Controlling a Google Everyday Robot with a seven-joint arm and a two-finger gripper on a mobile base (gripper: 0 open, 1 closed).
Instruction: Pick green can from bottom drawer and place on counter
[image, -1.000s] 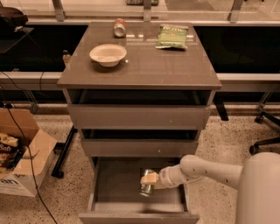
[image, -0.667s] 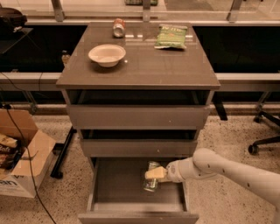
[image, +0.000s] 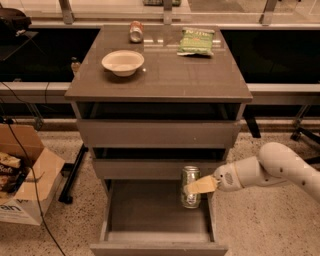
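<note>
Can: the green can (image: 189, 199) stands upright in the gripper's hold, at the right side of the open bottom drawer; its silvery top reaches up in front of the middle drawer's face.
Gripper: the gripper (image: 196, 187) comes in from the right and meets the can at mid-height; its pale yellow fingers (image: 202, 185) are closed around the can's body.
Arm: the white arm (image: 270, 167) stretches from the right edge of the view, just beside the cabinet's right side.
Drawer: the bottom drawer (image: 150, 246) is pulled fully out, and its floor shows nothing else inside.
Upper drawers: both sit slightly ajar, with a dark gap above each front.
Counter: the counter (image: 165, 80) carries a white bowl (image: 123, 62) at front left, a red can (image: 136, 31) lying at the back, and a green snack bag (image: 196, 41) at back right. Its front right area is bare.
Floor: a cardboard box (image: 30, 185) sits to the left of the cabinet, well apart from the work.
Done: the grasp is made, and the can looks raised off the drawer floor, though its base cannot be told for certain.
Left: lift clear of the upper drawer fronts, carry up and over the counter's edge, set the can upright on a bare patch, release.
Progress: judged near the middle.
</note>
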